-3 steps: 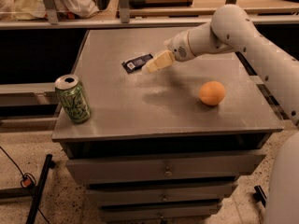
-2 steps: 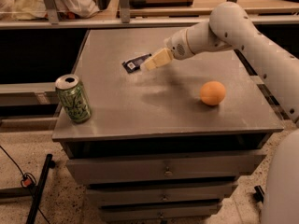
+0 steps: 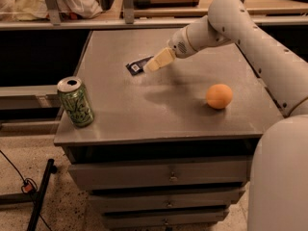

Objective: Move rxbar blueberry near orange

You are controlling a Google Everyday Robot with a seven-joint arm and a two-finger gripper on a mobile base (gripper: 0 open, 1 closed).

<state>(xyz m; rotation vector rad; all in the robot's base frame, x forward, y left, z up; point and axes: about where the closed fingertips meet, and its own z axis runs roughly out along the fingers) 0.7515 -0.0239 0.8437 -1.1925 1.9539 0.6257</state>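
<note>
Change: since a second ago the beige claw (image 3: 153, 65) has edged a little further left, away from the round, matte orange fruit (image 3: 219, 96). The small flat rxbar blueberry in its dark navy wrapper (image 3: 137, 65), the orange and the green printed drink can (image 3: 75, 101) lie where they lay before.
Counter: a grey metal top (image 3: 144, 114) that carries the orange near its right front, with grey drawers (image 3: 168, 174) below the orange's level.
Room: a long pale shelf rail (image 3: 144, 22) runs behind the orange, past the far edge of the counter. A speckled floor (image 3: 72, 211) shows far down and left of the orange, with a black pole (image 3: 41, 196) leaning on it.
Can: upright, top opened, far left of the orange at the counter's front left corner.
Bar: flat on the counter, left of and behind the orange and well apart from it, with the white label patch at the end farther from the orange.
Claw: left of and behind the orange, at the bar's nearer end, its tip overlapping that end. I cannot tell whether it touches the bar, but it is wide open. It holds nothing visible.
Arm: the white rounded arm (image 3: 231, 18) reaches in above and behind the orange.
</note>
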